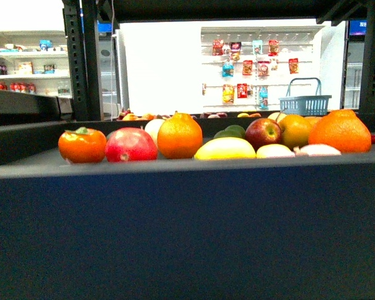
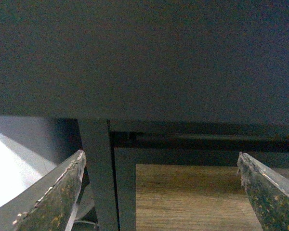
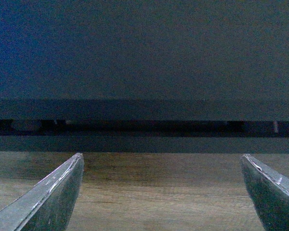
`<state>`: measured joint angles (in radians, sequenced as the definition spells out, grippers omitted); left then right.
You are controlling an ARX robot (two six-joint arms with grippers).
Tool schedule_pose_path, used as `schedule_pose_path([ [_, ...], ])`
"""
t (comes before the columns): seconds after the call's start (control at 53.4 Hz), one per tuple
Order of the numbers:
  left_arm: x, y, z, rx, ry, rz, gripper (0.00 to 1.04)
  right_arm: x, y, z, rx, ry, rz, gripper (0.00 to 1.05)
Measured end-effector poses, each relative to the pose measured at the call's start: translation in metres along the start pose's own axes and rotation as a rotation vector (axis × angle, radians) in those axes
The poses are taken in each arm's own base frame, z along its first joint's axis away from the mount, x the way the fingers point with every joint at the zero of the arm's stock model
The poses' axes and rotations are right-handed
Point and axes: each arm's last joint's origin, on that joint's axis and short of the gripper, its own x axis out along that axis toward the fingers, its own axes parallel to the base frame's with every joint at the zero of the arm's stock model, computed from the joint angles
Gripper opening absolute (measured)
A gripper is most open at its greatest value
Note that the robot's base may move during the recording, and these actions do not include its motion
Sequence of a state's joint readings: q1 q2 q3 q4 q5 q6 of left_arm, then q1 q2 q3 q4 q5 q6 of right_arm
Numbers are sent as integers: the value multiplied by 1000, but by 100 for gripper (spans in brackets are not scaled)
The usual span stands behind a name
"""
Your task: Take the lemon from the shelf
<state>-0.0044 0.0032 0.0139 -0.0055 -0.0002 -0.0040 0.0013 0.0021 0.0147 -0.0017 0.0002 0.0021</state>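
Both hands are spread wide and empty: left hand (image 2: 160, 156), right hand (image 3: 161, 156). Each faces the shelf's (image 1: 187, 225) dark front, with a wood panel (image 3: 159, 192) low beyond the fingertips. The lemon (image 1: 225, 149) therefore probably lies above and beyond both, behind the raised rim.

The main risk is rising too close and striking the rim or the deck's underside. An upright (image 2: 98, 173) stands close by one left finger. The lemon is also crowded: orange (image 1: 179, 136) and pale fruit (image 1: 275, 150) flank it, and an apple (image 1: 263, 132) sits behind. Spread fingers could knock these or roll the lemon. Open room lies above the fruit.
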Motion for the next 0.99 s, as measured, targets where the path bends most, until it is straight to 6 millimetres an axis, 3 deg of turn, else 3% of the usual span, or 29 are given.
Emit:
schedule_pose_path([
  [0.992, 0, 0, 0, 0, 0, 0, 97, 0, 0, 0, 0, 0, 0, 97],
])
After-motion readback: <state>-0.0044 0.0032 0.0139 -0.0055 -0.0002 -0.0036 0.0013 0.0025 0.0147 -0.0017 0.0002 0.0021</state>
